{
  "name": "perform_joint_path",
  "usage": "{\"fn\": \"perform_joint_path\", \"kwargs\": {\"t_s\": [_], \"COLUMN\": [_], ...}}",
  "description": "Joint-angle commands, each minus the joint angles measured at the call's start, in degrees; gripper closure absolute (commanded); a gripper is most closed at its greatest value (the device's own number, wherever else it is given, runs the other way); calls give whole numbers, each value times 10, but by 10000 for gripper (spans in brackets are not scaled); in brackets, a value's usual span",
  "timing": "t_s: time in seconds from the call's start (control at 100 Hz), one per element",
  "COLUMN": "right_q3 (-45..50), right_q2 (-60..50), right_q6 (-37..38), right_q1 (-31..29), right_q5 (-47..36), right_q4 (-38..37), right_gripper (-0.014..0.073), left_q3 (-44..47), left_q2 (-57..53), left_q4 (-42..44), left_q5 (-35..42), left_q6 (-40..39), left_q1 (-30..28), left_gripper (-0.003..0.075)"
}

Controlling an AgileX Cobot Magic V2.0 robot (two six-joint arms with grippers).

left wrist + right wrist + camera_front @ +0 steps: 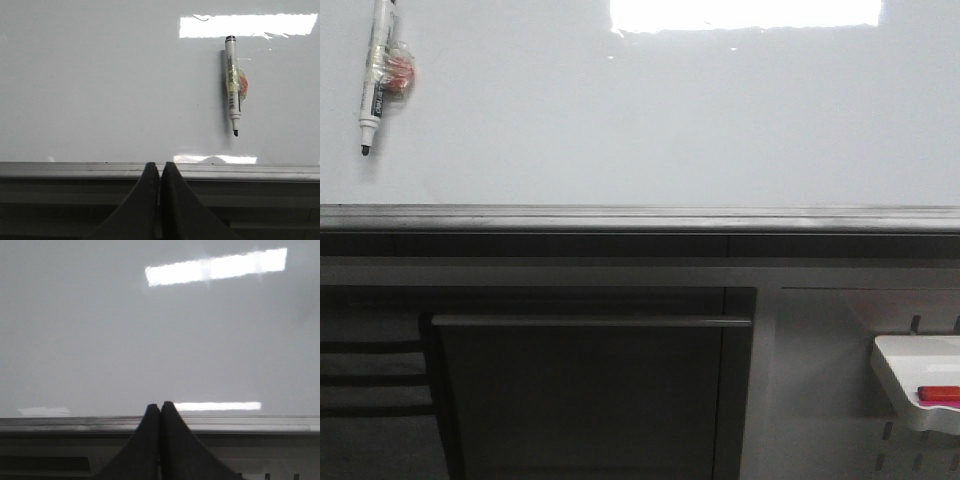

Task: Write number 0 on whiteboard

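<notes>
The whiteboard (650,120) is glossy white-grey, with a bright glare at its top and a grey metal lower edge (640,217). No number 0 shows on it. A white marker (377,75) with a black tip pointing down sticks to the board at the upper left, with a reddish holder taped to it; it also shows in the left wrist view (232,85). My left gripper (160,166) is shut and empty, its tips at the board's lower edge, left of and below the marker. My right gripper (160,406) is shut and empty at the lower edge of the board (150,340).
Below the board is a dark cabinet with a horizontal bar handle (590,321). A small white tray (920,385) holding a red object (939,395) hangs at the lower right.
</notes>
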State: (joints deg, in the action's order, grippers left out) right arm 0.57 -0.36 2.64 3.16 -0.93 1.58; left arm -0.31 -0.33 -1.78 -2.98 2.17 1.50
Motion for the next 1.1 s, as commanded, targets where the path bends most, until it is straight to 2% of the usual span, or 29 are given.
{"fn": "perform_joint_path", "kwargs": {"t_s": [0.0,0.27,0.62,0.78,1.09], "right_q3": [-5,-142,-322,-354,-354], "right_q2": [-13,24,229,306,348], "right_q6": [-3,-3,-15,-15,-15], "right_q1": [-1,-1,-1,-1,-1], "right_q5": [-42,79,255,322,322], "right_q4": [10,20,10,10,10], "right_gripper": [666,666,666,666,666], "left_q3": [11,-88,-290,-312,-312], "left_q2": [-13,-2,152,214,257], "left_q4": [-3,-17,-12,-12,-14], "left_q5": [66,75,-153,-218,-216], "left_q6": [-5,-5,-5,-5,-5], "left_q1": [0,0,0,0,0], "left_gripper": [741,741,741,741,740]}}
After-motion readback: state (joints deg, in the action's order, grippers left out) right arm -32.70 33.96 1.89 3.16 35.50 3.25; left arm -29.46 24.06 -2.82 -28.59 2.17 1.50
